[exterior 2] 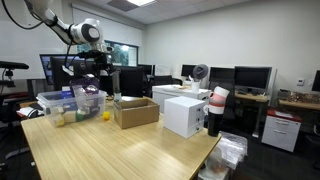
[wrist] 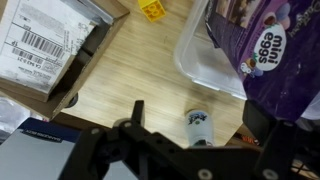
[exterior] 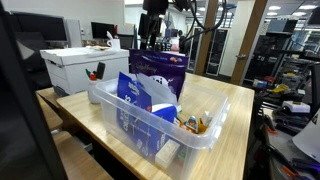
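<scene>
In the wrist view my gripper (wrist: 197, 113) is open, its dark fingers (wrist: 136, 112) spread wide over the wooden table (wrist: 120, 80). A small white cup holding pens sits on the table below, between the two fingers, and they are not touching it. To its right a purple mini eggs bag (wrist: 265, 45) stands in a clear plastic bin (wrist: 195, 60). In both exterior views the gripper (exterior: 150, 38) (exterior 2: 86, 72) hangs above the far side of the bin (exterior: 205, 135) (exterior 2: 62, 101), beside the purple bag (exterior: 160, 72). Nothing is held.
A cardboard box (wrist: 50, 45) (exterior 2: 136, 111) with a shipping label lies left of the gripper. A yellow object (wrist: 150, 9) sits at the top edge of the wrist view. A blue bag is in the bin. A white box (exterior: 82, 68) (exterior 2: 185, 115) and stacked cups (exterior 2: 216, 110) stand on the table.
</scene>
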You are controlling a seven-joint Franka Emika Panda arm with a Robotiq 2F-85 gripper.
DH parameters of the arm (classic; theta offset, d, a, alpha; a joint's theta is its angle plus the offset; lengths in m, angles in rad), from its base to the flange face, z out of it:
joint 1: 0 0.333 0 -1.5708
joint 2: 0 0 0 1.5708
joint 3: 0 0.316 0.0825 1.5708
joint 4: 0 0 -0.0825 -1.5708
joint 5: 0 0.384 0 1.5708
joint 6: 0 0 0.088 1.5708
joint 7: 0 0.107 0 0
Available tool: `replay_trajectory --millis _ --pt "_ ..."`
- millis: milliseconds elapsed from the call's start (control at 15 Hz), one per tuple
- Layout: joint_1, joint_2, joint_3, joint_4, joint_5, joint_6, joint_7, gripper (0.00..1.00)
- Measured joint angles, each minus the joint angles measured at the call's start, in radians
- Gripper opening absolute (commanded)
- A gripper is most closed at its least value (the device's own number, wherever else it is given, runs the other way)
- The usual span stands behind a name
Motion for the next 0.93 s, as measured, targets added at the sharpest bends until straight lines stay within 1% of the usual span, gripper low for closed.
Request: replay_trajectory --millis 67,133,200,400,467,533,667,867,933 --pt "0.004 0.005 0.001 0.002 0.001 0.002 0.0 1.0" --pt "0.008 0.01 0.004 0.002 0.002 0.007 0.001 0.93" --pt "0.013 0.012 0.006 0.002 0.003 0.012 0.004 0.74" --pt "0.029 0.012 0.019 0.002 0.013 0.012 0.026 0.5" --pt "0.031 0.012 0.022 0.002 0.021 0.011 0.029 0.44" --pt "0.031 0.012 0.024 0.001 0.033 0.006 0.033 0.4" --pt "0.031 0.012 0.024 -0.007 0.062 -0.005 0.038 0.26" --pt "0.026 0.011 0.02 -0.034 0.108 -0.019 0.043 0.12" --pt "0.023 0.01 0.017 -0.045 0.126 -0.025 0.045 0.02"
